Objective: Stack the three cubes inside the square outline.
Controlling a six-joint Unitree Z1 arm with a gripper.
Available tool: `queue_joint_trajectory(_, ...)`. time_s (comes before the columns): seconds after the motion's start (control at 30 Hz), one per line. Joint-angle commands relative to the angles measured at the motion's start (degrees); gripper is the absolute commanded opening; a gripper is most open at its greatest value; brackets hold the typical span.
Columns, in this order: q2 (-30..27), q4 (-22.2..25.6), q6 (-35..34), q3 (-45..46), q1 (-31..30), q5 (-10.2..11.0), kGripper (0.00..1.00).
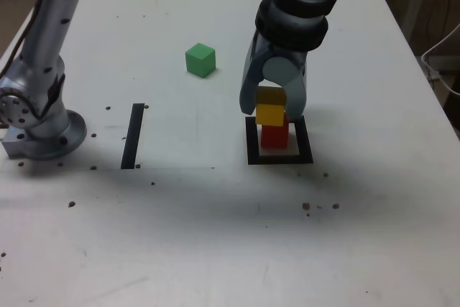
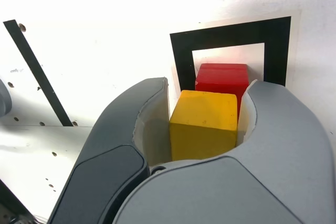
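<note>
The end effector (image 1: 270, 104) was closed about the yellow cube (image 2: 203, 124), its fingers set at two opposite sides; whether full pressure was on the cube could not be confirmed. The yellow cube sat between the fingertips and partly overlapped the red cube (image 2: 222, 78) in both views. The red cube lay just beyond the held cube, out past the fingertips; in the exterior view it showed below the yellow one and slightly toward that view's right. This was judged the governing relation: the coming move appeared to call for a small shift toward the red cube, then a lowering onto its top. Whether the two cubes touched, or how much height lay between them, could not be determined. The red cube stood inside the square outline (image 2: 276, 51), nearer the frame's left side in the exterior view. A release without correction was judged liable to leave the yellow cube overhanging, or to tip it off. Farther out, the green cube (image 1: 200, 60) rested alone on the surface (image 1: 194, 242), up and to the exterior view's left of the end effector, well apart from the frame. Its stacking was found outstanding.
</note>
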Motion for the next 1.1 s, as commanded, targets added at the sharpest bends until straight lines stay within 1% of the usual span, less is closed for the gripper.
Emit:
queue_joint_trajectory(0.0,0.41,-0.48,-0.08,0.24,0.0,-0.22,0.56)
queue_joint_trajectory(0.13,0.51,-0.96,-0.08,0.5,0.1,-0.37,0.64)
queue_joint_trajectory(0.47,0.56,-2.54,-0.08,1.44,0.5,-0.24,0.76)
queue_joint_trajectory(0.63,0.21,-2.49,-0.08,1.47,0.6,-0.17,0.95)
queue_joint_trajectory(0.67,0.11,-2.44,-0.08,1.53,0.61,-0.14,0.98)
queue_joint_trajectory(0.73,-0.1,-2.32,-0.11,1.75,0.61,-0.1,0.99)
queue_joint_trajectory(0.9,-1.18,-2.1,-0.61,2.69,0.61,-0.03,0.99)
queue_joint_trajectory(1.07,-4.29,-2.01,-0.92,3.97,1.04,0.12,0.99)
